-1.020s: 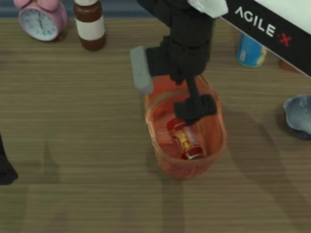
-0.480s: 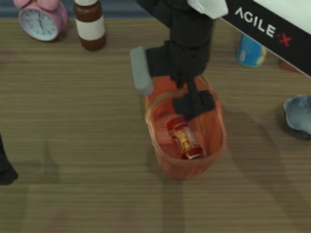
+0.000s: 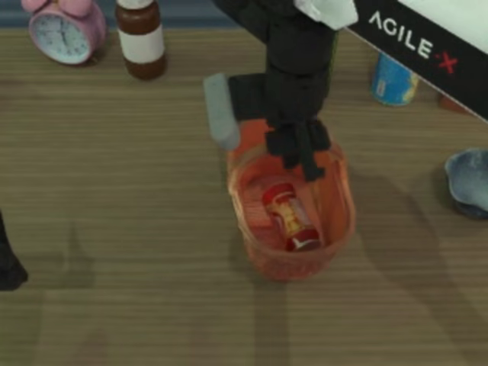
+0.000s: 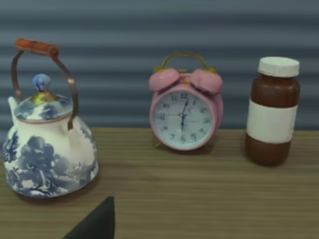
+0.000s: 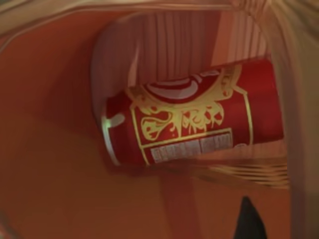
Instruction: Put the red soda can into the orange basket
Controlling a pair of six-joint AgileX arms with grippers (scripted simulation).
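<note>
My right hand (image 3: 299,156) has let go and lifted up, so the red soda can (image 3: 290,216) lies just below it inside the orange basket (image 3: 336,229), job done.

Along the far edge of my wooden surface (image 3: 114,229) stand a pink twin-bell alarm clock (image 3: 65,30) and, just beside it, a brown jar with a white label and cap (image 3: 139,38). A blue-and-white porcelain kettle with a copper handle (image 4: 47,144) sits near the clock. Toward the right I see a blue tube (image 3: 393,80) and a grey-blue dish (image 3: 467,181) at the edge.

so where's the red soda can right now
The red soda can lies on its side inside the orange basket, mid-table in the top view, just below the right end effector.
</note>
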